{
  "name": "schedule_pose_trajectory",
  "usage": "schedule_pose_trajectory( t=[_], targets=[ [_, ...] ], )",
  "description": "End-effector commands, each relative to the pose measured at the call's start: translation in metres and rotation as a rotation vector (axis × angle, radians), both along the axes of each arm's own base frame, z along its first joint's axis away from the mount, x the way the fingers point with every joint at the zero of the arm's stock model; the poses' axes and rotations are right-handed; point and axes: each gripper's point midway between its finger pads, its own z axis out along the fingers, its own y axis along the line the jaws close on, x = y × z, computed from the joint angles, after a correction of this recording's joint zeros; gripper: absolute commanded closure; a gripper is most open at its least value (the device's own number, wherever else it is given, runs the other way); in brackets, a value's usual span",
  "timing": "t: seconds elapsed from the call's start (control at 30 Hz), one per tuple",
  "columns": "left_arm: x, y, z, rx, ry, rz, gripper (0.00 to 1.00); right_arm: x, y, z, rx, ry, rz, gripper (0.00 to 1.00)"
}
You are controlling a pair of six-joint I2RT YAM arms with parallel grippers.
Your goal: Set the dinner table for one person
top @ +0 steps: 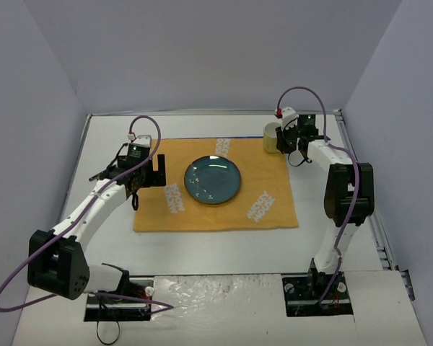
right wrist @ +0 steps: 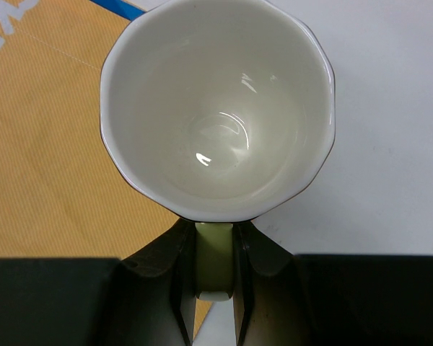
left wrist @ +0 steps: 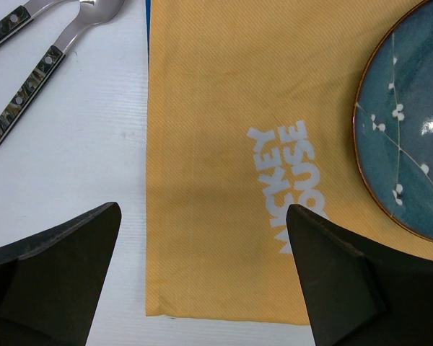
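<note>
Right pincer point(right wrist: 215, 249), clamped on the mug point(right wrist: 216, 108) handle, holds it upright at the upper-right corner of the mat point(top: 159, 216), seemingly down on the table point(top: 216, 252). Left pincer point(left wrist: 202, 216) hangs apart over the mat's left edge. The cutlery point(left wrist: 25, 86) lies upper-left of it, handles slanting.

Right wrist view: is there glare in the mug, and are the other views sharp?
Right wrist view: small glints inside the glazed mug; the right tool, shut on its handle, is nearly black. Left wrist view: sharp placemat print, soft reflection on the plate, open left tool dark. Top external view: even light, faint sheen on the plate.
</note>
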Motion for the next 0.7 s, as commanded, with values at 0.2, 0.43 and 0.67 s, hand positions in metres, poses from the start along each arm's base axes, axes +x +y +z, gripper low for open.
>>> schedule_pose_trajectory(
  t=[0.2,0.43,0.67],
  targets=[
    [0.017,-0.006,0.024,-0.032,-0.091,-0.008,0.03,0.035,0.002,0.056,0.008,-0.210,0.021,0.87],
    [0.016,-0.007,0.023,-0.038,-0.087,-0.012,0.03,0.023,0.001,0.038,-0.003,-0.169,0.022,0.66],
    [0.015,-0.007,0.021,-0.034,-0.081,-0.013,0.03,0.012,0.001,0.061,0.007,-0.195,0.007,0.42]
  ],
)
